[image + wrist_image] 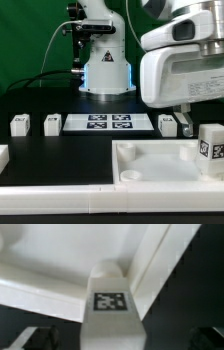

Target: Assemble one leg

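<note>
One leg [210, 148] stands upright at the tray's corner on the exterior view's right, its tag facing the camera. In the wrist view this leg [110, 308] runs between my fingers down to the corner of the large white tray-like piece [50, 274]. My gripper [208, 120] sits over the leg's top. It is open in the wrist view [115, 341], with a dark gap on each side of the leg. One finger [185, 118] hangs apart from the leg. Whether the leg sits in the corner socket is hidden.
Three more legs stand on the black table: two at the left [19, 124] [52, 123] and one [168, 124] beside the marker board [108, 123]. The tray [160, 165] fills the front right. The arm's base [107, 70] is behind.
</note>
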